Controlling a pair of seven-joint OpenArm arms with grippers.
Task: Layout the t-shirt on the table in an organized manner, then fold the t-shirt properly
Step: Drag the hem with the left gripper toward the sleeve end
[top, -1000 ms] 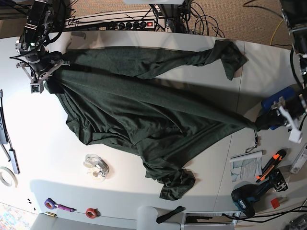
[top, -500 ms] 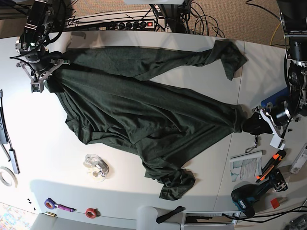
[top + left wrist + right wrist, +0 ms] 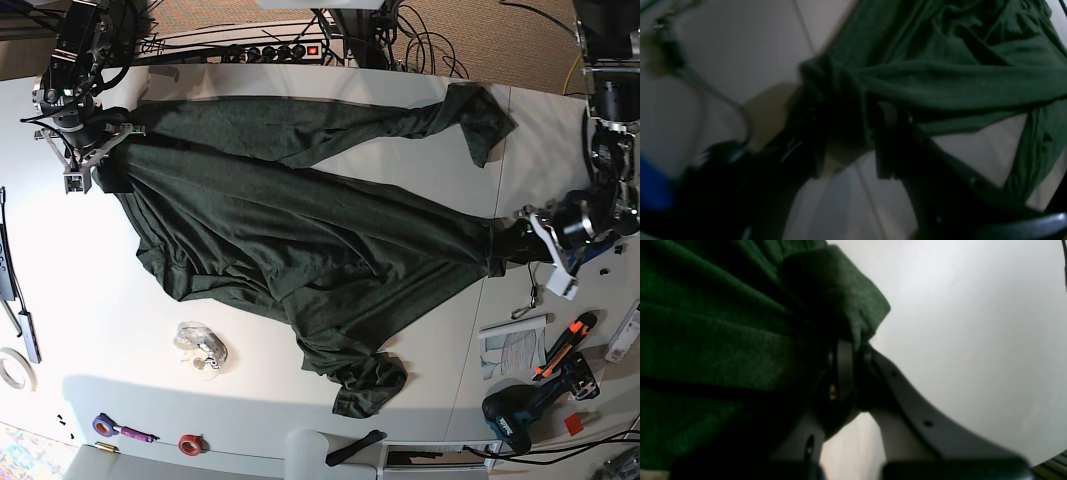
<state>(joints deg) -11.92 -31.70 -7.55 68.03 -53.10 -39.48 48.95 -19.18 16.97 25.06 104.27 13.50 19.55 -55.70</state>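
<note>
The left tool (image 3: pixel 846 133) has its two fingers apart, and a bit of bare white shows between them. A bunched end of the big dark green t-shirt of thin soft cloth (image 3: pixel 300 230) lies across the tips, so this tool looks let go, not pinching. In the base view it sits at the shirt's pointed end, close to the thin seam line.

The right tool (image 3: pixel 853 346) is clenched tight on a folded edge of the t-shirt, at the far corner across from the left tool.

The t-shirt lies on the large smooth white tabletop (image 3: pixel 120 340). It is pulled long between the two tools and full of wrinkles and folds. One sleeve (image 3: pixel 470 115) points to the back edge. The other sleeve (image 3: pixel 365 385) is scrunched up near the front edge.

The cloth looks light, floppy and a little stretchy. I think it will sag and bunch if held in just one spot. It is not breakable. Good places to hold are the edges and corners, like the hem or shoulders, one for each tool, then pull flat.

Count: one t-shirt, two sleeves, two tools, one tabletop.
</note>
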